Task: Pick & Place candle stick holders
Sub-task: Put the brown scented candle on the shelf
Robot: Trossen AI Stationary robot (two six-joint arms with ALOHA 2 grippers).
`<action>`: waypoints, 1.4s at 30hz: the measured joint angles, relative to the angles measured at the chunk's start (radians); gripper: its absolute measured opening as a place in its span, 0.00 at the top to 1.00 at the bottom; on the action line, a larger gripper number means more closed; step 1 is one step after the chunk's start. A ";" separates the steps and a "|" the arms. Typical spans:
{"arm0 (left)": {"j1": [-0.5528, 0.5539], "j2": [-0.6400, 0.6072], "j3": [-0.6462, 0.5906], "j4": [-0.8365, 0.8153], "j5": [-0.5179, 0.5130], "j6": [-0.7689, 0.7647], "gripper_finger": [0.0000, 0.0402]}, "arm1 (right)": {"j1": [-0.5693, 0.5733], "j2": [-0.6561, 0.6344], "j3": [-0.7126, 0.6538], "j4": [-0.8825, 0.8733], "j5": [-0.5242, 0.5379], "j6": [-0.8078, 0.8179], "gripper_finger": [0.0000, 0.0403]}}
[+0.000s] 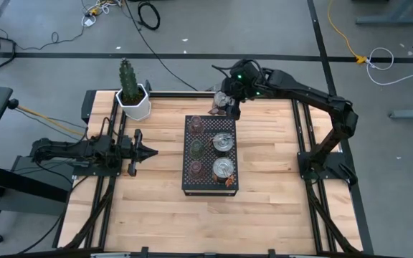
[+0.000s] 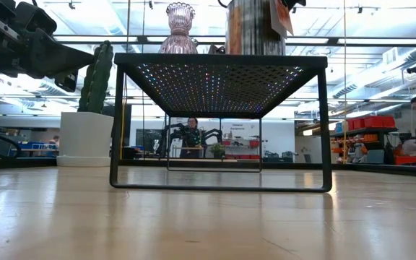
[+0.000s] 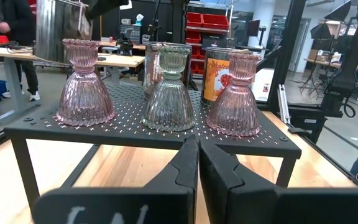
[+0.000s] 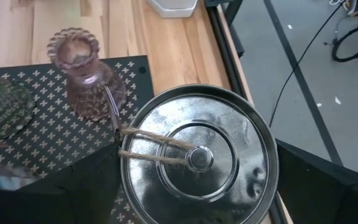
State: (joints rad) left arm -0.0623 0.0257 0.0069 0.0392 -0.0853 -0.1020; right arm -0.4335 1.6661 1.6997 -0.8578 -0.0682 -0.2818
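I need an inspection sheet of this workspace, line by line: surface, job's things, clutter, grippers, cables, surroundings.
Surface: wooden table, a black perforated rack at its middle.
Job's things: pink holders, a green holder and lidded tins on the rack; right gripper holds one more tin.
Clutter: white pot with cactus at the far left corner.
Grippers: left gripper shut, left of the rack; right gripper beyond the rack's far end.
Cables: on the floor.
Surroundings: people behind.

Before my claw: two pink ribbed glass holders (image 3: 84, 84) (image 3: 235, 96), one green ribbed glass holder (image 3: 169, 90), black cross-perforated metal stand (image 3: 129, 121), silver tin lid (image 4: 199, 152).
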 joint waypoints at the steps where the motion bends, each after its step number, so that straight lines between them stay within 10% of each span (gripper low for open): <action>1: 0.000 0.000 0.000 0.000 0.000 0.000 0.95 | 0.002 0.000 0.000 -0.003 0.000 0.000 0.09; 21: 0.000 0.000 0.000 0.000 0.000 0.000 0.95 | 0.039 -0.061 -0.001 -0.065 -0.041 -0.041 0.09; 42: 0.000 0.000 0.000 0.000 0.000 0.000 0.95 | 0.072 -0.421 -0.359 0.096 -0.116 0.038 0.09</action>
State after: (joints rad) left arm -0.0620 0.0257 0.0071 0.0395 -0.0853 -0.1017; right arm -0.3612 1.2448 1.3403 -0.7616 -0.1844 -0.2440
